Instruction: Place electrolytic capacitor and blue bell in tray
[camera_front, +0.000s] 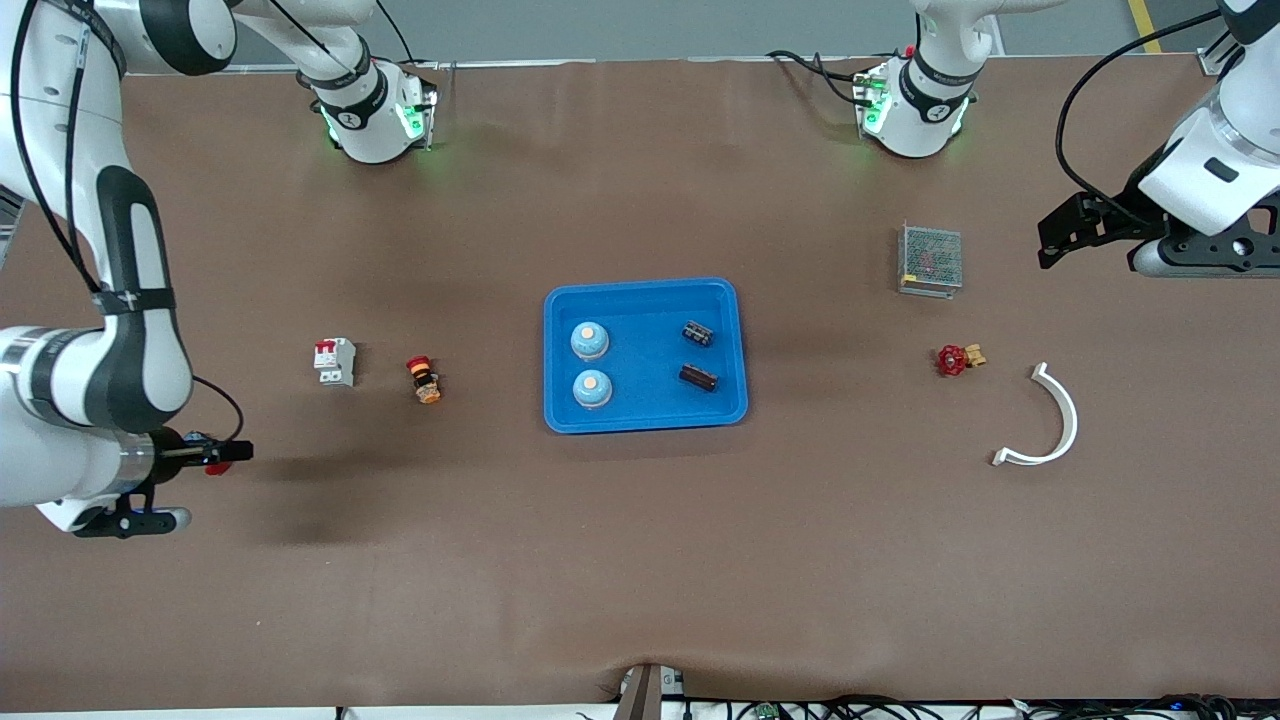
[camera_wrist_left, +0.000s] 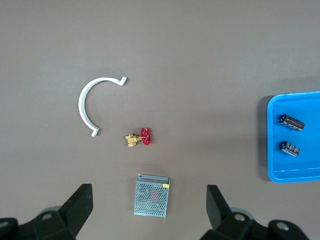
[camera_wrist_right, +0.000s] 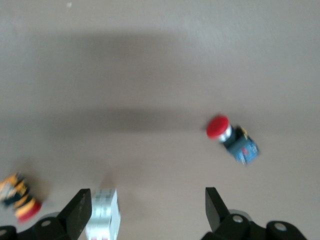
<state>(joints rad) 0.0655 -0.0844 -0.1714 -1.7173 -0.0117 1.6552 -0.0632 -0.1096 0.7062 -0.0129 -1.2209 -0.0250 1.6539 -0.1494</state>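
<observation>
- The tray (camera_front: 640, 288) sits mid-surface, and everything the task names looks to be in it already. This reads as the closing step, with nothing left to carry.
- Two blue bells (camera_front: 590, 340) stand in the tray's half toward the right arm's end, one nearer the front camera than the other.
- Two electrolytic capacitors (camera_front: 698, 333) lie on their sides in the tray's half toward the left arm's end, apart from each other and from the bells.
- To finish well, both arms should keep high and wide of the tray so that no finger or cable clips its rim and jolts the loose capacitors. A last check that each part rests flat inside the rim is worthwhile.
- The left pincer (camera_front: 1062, 235) hangs well away from the tray at the left arm's end. Its fingers are spread wide and empty above the mesh box (camera_wrist_left: 151, 196), and the capacitors are well apart from it.
- The right pincer (camera_front: 225, 453) is moving well clear of the tray at the right arm's end. It is also spread and holding nothing, with a red push button (camera_wrist_right: 232, 137) lying on the surface below.
</observation>
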